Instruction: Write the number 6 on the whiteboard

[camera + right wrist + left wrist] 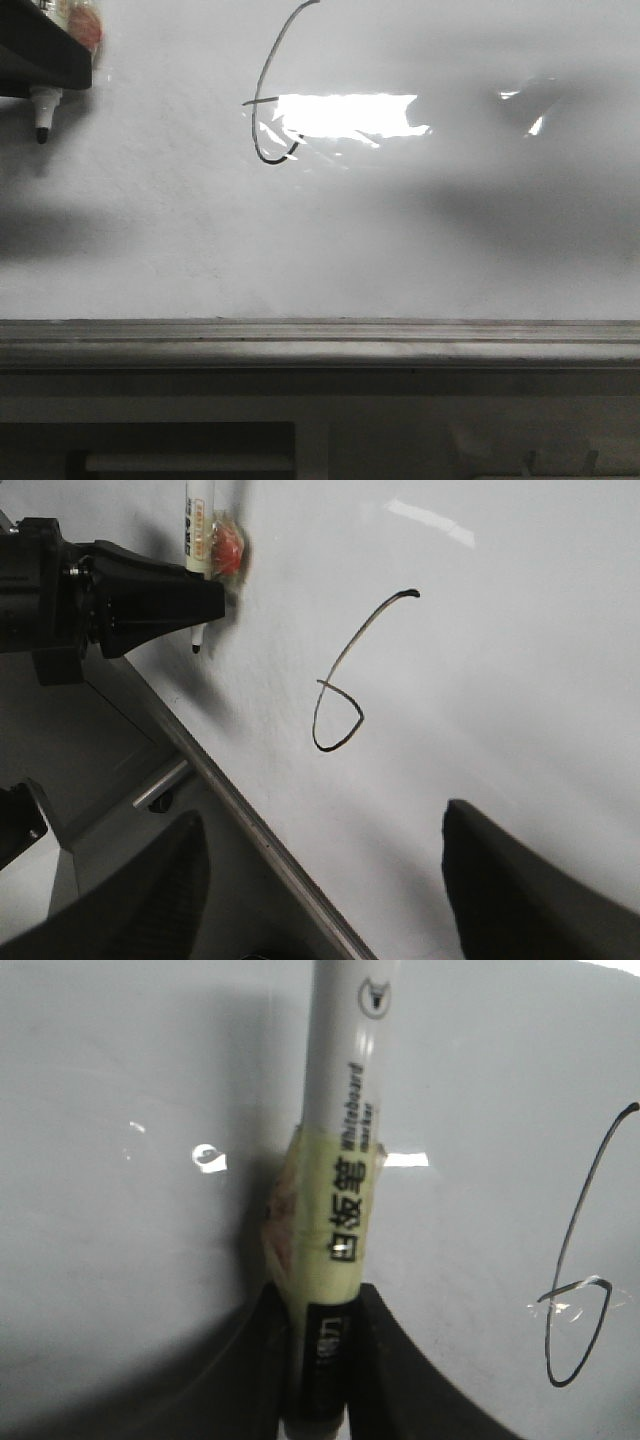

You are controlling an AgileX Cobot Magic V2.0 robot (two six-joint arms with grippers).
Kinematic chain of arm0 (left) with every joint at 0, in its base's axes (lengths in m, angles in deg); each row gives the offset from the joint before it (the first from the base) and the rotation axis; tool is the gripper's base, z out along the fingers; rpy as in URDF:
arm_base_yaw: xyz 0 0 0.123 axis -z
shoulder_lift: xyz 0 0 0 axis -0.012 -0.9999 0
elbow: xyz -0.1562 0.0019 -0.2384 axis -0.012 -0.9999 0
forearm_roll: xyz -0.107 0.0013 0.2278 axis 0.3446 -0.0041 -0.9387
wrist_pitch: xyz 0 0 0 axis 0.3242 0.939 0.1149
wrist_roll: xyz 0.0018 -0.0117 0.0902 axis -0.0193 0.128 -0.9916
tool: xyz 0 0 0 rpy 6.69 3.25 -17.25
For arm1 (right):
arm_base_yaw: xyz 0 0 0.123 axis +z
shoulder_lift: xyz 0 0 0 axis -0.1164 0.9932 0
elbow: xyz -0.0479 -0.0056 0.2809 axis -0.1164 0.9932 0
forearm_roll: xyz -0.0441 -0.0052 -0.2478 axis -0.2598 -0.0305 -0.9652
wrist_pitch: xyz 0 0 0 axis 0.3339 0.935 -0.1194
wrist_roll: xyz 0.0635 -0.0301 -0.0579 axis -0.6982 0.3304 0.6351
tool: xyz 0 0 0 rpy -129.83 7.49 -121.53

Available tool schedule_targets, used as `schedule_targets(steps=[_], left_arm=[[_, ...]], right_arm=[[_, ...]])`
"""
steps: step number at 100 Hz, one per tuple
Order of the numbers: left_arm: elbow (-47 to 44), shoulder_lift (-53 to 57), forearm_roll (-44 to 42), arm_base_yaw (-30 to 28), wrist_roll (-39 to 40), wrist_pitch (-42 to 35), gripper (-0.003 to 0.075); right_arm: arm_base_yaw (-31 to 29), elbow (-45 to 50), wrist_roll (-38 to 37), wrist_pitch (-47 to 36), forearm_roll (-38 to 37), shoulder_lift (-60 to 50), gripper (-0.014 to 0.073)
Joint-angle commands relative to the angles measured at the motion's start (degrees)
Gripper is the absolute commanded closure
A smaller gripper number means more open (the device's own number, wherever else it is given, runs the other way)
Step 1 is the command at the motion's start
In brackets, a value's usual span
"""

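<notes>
The whiteboard (200, 230) fills the upper part of the front view. The number 6 (259, 100) is a thin black stroke curving down to a small loop, partly washed out by glare. It also shows in the left wrist view (575, 1290) and the right wrist view (321, 686). My left gripper (48, 80) is at the upper left, shut on a white taped marker (345, 1160). The marker's black tip (42, 132) points down, well left of the 6. My right gripper (320, 870) is open and empty over the board's lower edge. It is out of the front view.
A grey metal tray edge (320, 340) runs along the board's bottom, also seen in the right wrist view (250, 830). Bright rectangular light glare (345, 115) lies right of the 6. A red blob (228, 548) sits on the marker by the left gripper (205, 600).
</notes>
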Motion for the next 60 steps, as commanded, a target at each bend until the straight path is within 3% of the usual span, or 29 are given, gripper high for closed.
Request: schedule_targets(steps=[1, 20, 28, 60], left_arm=[[1.65, 0.48, -1.10, -0.17, 0.43, -0.31, 0.0739], [1.65, 0.48, -2.95, -0.17, 0.32, -0.31, 0.0735], [1.65, 0.48, -3.09, -0.17, 0.32, -0.31, 0.0694], [1.65, 0.48, -2.98, -0.17, 0.32, -0.62, 0.0350]], right_arm=[[-0.37, -1.71, 0.57, -1.55, 2.10, -0.97, 0.0147], [-0.37, -1.71, 0.31, -1.33, 2.10, -0.97, 0.0147], [-0.37, -1.71, 0.21, -0.86, 2.10, -0.97, 0.0147], [-0.37, -1.71, 0.18, 0.52, 2.10, -0.97, 0.0147]])
